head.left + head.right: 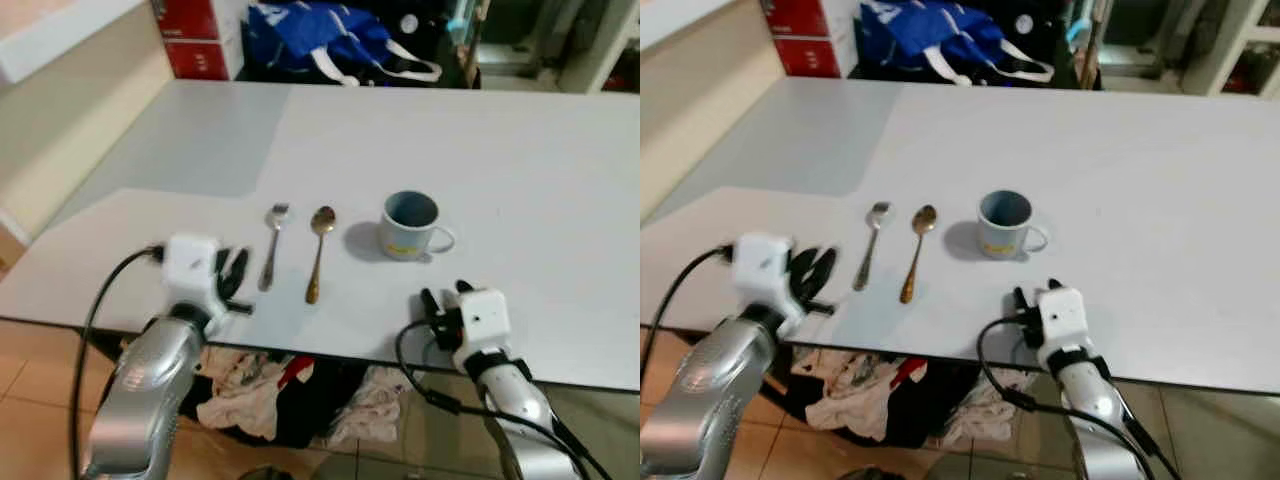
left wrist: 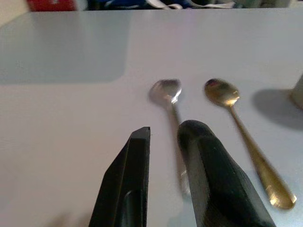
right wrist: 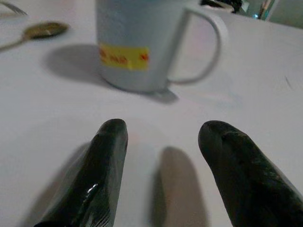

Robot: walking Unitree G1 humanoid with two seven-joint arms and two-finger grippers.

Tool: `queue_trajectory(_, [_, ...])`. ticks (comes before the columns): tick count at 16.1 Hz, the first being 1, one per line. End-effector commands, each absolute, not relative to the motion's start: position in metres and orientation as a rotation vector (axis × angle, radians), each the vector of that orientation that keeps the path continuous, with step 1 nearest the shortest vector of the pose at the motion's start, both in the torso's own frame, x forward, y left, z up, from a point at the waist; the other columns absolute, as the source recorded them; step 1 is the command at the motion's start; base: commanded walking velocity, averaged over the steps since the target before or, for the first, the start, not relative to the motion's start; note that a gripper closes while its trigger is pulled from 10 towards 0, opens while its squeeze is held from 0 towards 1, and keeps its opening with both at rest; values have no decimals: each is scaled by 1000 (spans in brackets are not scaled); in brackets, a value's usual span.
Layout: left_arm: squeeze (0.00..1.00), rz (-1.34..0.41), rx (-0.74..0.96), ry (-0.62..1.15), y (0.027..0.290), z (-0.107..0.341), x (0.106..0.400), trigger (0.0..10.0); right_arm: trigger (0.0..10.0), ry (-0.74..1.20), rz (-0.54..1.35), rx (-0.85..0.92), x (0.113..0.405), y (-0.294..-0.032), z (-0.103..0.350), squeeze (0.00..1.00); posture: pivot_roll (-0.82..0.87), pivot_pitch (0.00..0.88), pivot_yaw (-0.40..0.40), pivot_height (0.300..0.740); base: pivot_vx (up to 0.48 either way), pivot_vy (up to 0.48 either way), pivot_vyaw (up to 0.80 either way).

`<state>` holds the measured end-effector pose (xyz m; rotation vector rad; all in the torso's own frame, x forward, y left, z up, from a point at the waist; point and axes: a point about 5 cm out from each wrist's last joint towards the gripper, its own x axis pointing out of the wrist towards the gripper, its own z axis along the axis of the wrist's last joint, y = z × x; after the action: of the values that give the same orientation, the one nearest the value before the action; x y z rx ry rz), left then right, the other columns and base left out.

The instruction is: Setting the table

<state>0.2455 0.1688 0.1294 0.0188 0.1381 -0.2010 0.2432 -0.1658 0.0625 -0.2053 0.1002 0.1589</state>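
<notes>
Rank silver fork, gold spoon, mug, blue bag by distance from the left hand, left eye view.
From the left hand:
1. Silver fork, just to its right.
2. Gold spoon, next right.
3. Mug, farther right, nearer the right hand.
4. Blue bag, beyond the table's far edge.

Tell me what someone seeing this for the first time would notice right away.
Probably the pale blue mug with a yellow label, standing near the front edge of the white table, handle toward the robot's right. To its left lie a gold spoon and a silver fork, side by side. The left gripper and right gripper sit at the table's near edge, both open and empty.
</notes>
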Motion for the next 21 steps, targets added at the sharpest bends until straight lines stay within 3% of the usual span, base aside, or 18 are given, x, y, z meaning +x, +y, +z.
queue_trajectory(1, [0, -201, 10, 102, 171, 132, 239, 10000, 10000, 84, 166, -201, 245, -165, 64, 0, -89, 4, 53, 731, 0, 0, 0])
queue_trajectory(4, [0, -186, 14, 108, 173, 120, 224, 10000, 10000, 75, 165, -199, 248, -164, 65, 0, -86, 0, 50, 731, 0, 0, 0])
queue_trajectory(8, [0, -182, 3, 142, 164, 106, 233, 10000, 10000, 53, 160, -192, 254, -163, 68, 0, -94, 0, 49, 731, 0, 0, 0])
queue_trajectory(13, [0, -167, -2, 149, 162, 103, 244, 10000, 10000, 49, 152, -183, 253, -164, 68, 0, -108, 0, 58, 731, -302, 374, 0])
queue_trajectory(21, [0, -107, -8, 164, 167, 98, 256, 10000, 10000, 54, 154, -184, 249, -165, 67, 0, -117, 0, 61, 731, 0, 402, 0])
